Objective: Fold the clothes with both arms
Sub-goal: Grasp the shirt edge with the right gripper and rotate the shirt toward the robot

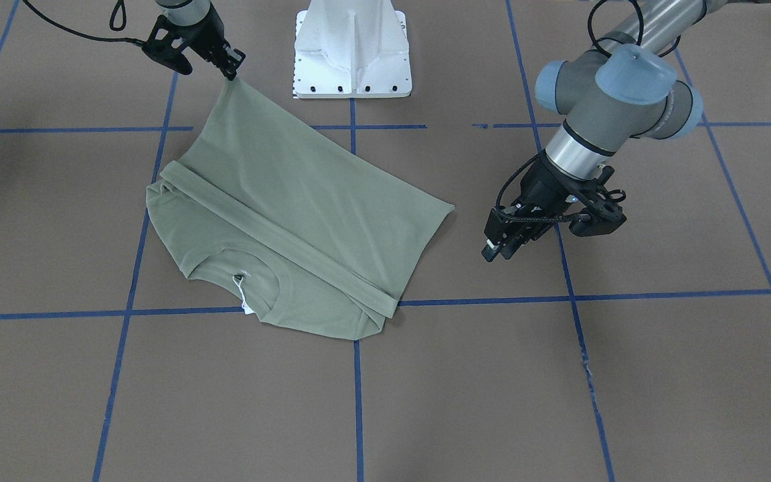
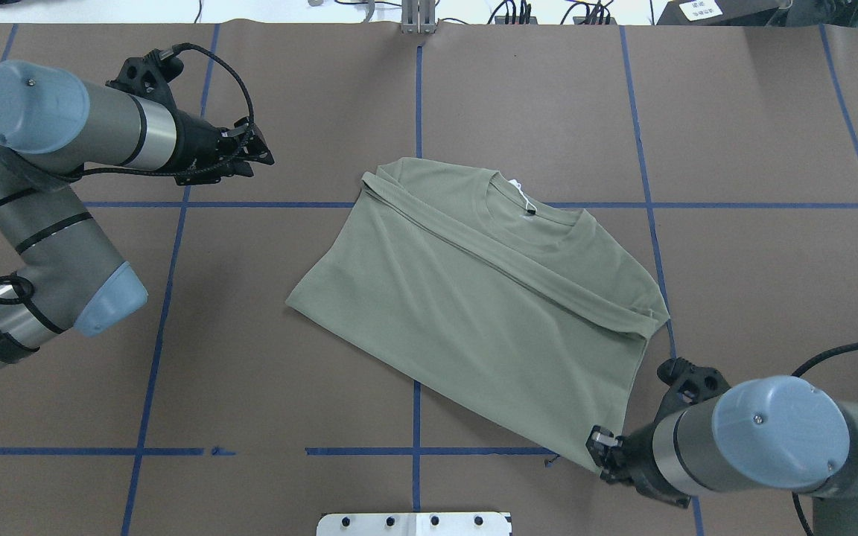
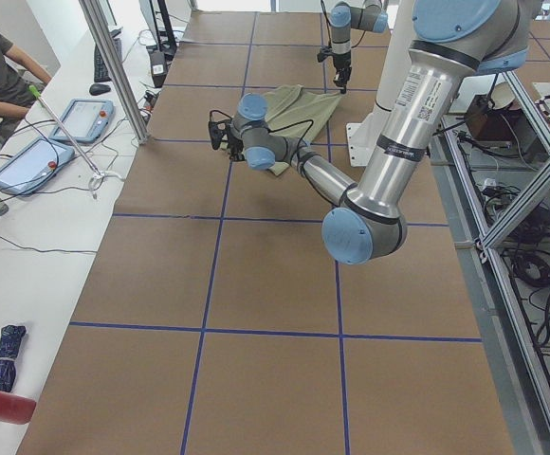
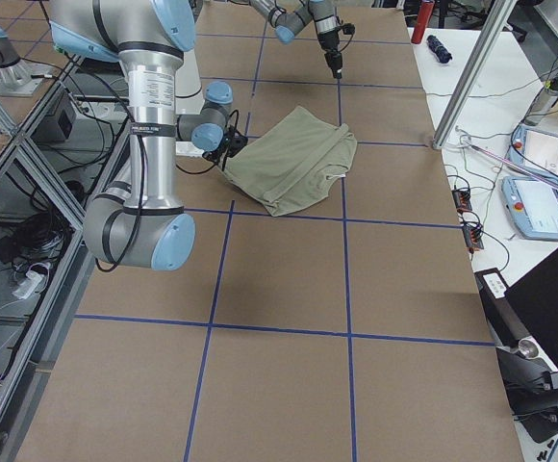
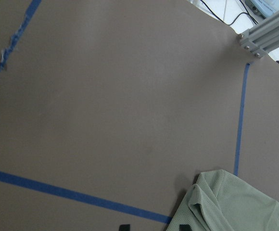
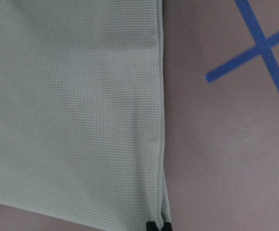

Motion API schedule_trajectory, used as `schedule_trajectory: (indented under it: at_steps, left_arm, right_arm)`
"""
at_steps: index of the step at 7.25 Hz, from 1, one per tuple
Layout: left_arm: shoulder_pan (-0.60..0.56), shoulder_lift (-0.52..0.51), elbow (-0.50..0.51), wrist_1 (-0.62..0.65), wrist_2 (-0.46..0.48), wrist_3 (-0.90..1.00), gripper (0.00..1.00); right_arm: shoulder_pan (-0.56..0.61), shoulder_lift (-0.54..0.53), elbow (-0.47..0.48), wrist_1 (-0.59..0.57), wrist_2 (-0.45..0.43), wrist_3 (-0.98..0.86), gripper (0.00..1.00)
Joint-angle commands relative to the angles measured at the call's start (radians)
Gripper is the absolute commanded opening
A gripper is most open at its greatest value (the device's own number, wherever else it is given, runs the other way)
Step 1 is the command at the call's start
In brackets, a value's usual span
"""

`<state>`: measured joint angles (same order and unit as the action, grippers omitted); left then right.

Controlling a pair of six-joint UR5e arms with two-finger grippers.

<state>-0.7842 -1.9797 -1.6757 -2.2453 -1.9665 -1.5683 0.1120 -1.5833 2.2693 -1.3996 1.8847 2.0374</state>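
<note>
Brown paper covers the counter (image 2: 518, 112), crossed by blue tape lines (image 2: 418, 97). The left arm (image 2: 49, 126) reaches over the far left part of the counter, well apart from the cloth. The right arm (image 2: 771, 435) stretches low along the near right.

Between them, about mid-counter, the sage-green shirt (image 2: 488, 313) lies folded. Its crew neck is on the far side, and a folded-over band runs slantwise just below the neck. The shirt's near right corner is raised off the counter and drawn taut, close to the robot's white base (image 1: 352, 47).

The right fingers (image 1: 230, 67) pinch that hem corner between closed tips; the right wrist view shows the same grip. The left fingers (image 2: 264, 156) stand apart with nothing between them, hovering over bare paper to the left of the shirt's shoulder. A small white tag (image 2: 520, 195) on a string lies at the collar.
</note>
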Motion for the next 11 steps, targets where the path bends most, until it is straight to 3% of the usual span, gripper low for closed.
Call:
schedule_trajectory:
  at_steps: [1,2,3,4,6,11]
  left_arm:
    - [0.078,0.027,-0.041,0.001,-0.028,-0.098,0.53]
    - [0.138,0.027,-0.045,0.001,-0.019,-0.148,0.60]
    - [0.179,0.048,-0.070,0.022,-0.017,-0.177,0.65]
    - [0.225,0.071,-0.100,0.070,-0.003,-0.182,0.66]
    - [0.333,0.064,-0.082,0.119,0.127,-0.182,0.65]
    - [0.355,0.062,-0.073,0.119,0.133,-0.180,0.61]
  right_arm:
    - [-0.093,-0.003,0.025,-0.004,0.017,0.007,0.00]
    - [-0.098,-0.001,0.032,-0.004,0.016,0.007,0.42]
    - [-0.062,-0.001,0.056,-0.006,0.007,0.059,0.99]
    - [0.065,0.006,0.064,-0.006,0.011,0.069,1.00]
    - [0.267,0.101,0.041,-0.007,0.019,0.057,1.00]
    - [0.313,0.105,0.006,-0.007,0.017,0.027,1.00]
